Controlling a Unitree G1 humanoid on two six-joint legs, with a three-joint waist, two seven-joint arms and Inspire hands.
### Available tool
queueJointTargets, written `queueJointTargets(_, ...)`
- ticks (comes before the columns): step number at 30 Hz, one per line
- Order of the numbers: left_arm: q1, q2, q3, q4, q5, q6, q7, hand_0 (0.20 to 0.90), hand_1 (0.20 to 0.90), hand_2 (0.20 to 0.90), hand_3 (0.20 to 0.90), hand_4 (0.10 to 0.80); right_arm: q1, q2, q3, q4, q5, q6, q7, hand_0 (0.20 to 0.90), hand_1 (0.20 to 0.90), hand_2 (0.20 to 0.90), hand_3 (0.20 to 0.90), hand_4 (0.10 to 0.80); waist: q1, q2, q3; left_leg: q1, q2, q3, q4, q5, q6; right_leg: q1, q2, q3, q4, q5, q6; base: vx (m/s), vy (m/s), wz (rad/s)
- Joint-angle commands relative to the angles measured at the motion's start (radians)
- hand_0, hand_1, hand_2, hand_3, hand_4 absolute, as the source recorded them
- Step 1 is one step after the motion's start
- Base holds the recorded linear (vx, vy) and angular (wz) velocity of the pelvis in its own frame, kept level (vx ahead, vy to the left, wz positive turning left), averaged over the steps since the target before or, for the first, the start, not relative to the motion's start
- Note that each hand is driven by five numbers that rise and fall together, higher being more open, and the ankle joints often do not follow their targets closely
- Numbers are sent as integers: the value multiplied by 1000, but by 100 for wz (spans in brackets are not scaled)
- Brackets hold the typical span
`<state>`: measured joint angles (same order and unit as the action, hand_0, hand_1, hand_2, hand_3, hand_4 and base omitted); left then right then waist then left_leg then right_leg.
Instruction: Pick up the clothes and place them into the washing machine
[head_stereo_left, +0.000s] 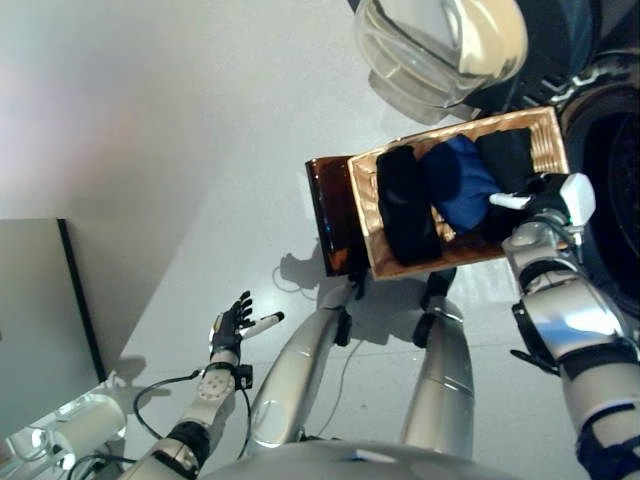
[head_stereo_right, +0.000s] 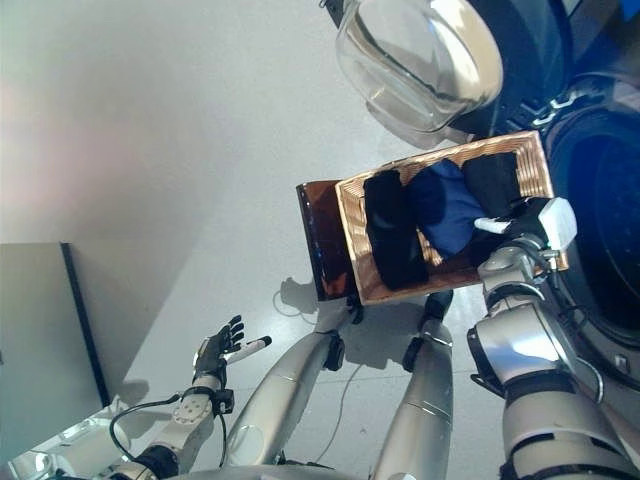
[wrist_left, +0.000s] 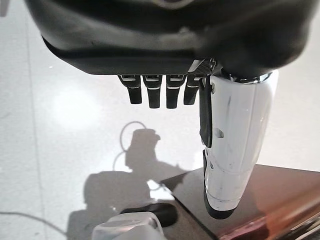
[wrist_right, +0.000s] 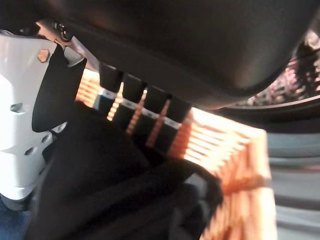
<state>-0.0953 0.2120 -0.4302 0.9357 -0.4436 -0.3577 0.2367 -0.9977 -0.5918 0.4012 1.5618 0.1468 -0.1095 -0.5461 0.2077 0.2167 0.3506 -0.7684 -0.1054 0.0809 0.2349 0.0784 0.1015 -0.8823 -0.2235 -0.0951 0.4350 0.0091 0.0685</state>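
The right hand (head_stereo_left: 545, 205) reaches into the basket (head_stereo_left: 545, 130), fingers down in a black garment (wrist_right: 115, 190) (grip hidden, cannot tell); next it must close and lift.

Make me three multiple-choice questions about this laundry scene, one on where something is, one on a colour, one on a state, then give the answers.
1. Where are the clothes?
A. in the basket
B. on the floor
C. in the left robot hand

2. What colour is the garment between the two black ones?
A. red
B. blue
C. white

3. How is the washing machine door?
A. shut
B. missing
C. swung open

Answers:
1 A: the clothes lie inside the basket, where the right robot hand reaches; the left robot hand hangs open over the floor.
2 B: the blue garment sits in the middle.
3 C: the washing machine door stands clear of the drum.
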Motion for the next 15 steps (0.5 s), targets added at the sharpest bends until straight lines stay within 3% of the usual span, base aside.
queueJointTargets(1, 20, 47, 27, 39, -14, -31, 15, 900, 900, 900, 900, 800, -69, -38, 76, -33, -7, -28, -21, 200, 200, 200, 200, 300, 22, 36, -5, -56, -4, -48, 107, -90, -95, 92, -15, -8, 34, -66, -3, 20, 31, 0)
queueJointTargets(14, 9, 26, 60, 146, 5, -24, 12, 900, 900, 900, 900, 800, 53, 24, 23, -102, 19, -56, 11, 200, 200, 200, 200, 300, 22, 28, -26, 55, -5, -71, 32, -65, -106, 206, -7, -40, -31, -51, 4, 2, -6, 1)
queueJointTargets(15, 10, 23, 72, 160, 11, -21, 11, 900, 900, 900, 900, 800, 99, 30, -13, -135, 44, -75, 18, 200, 200, 200, 200, 300, 15, 13, -28, 86, -2, -79, 13, -57, -110, 246, -5, -53, -56, -43, 7, -6, -50, 12)
